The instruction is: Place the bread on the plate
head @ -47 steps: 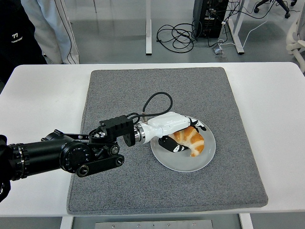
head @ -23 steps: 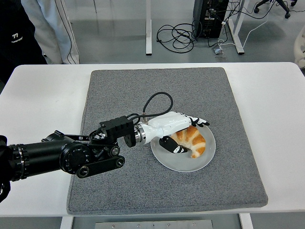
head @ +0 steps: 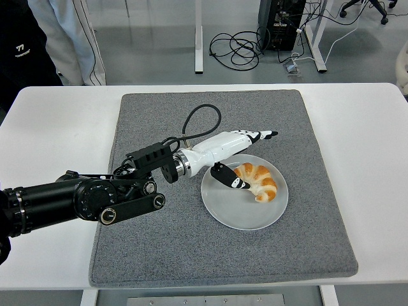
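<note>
The bread [head: 258, 181] lies on the plate [head: 236, 213], the left hand [head: 237, 156] hovering just left with fingers [head: 262, 135] spread, holding nothing; a low thumb could nudge it off.

Grey floor [head: 159, 44] beyond the table, black cables [head: 233, 48] (loosely coiled), white desk legs [head: 199, 35].

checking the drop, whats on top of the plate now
A croissant lies on the plate; the left robot hand is open above its rim. The plate's surface beneath the croissant is hidden.
</note>
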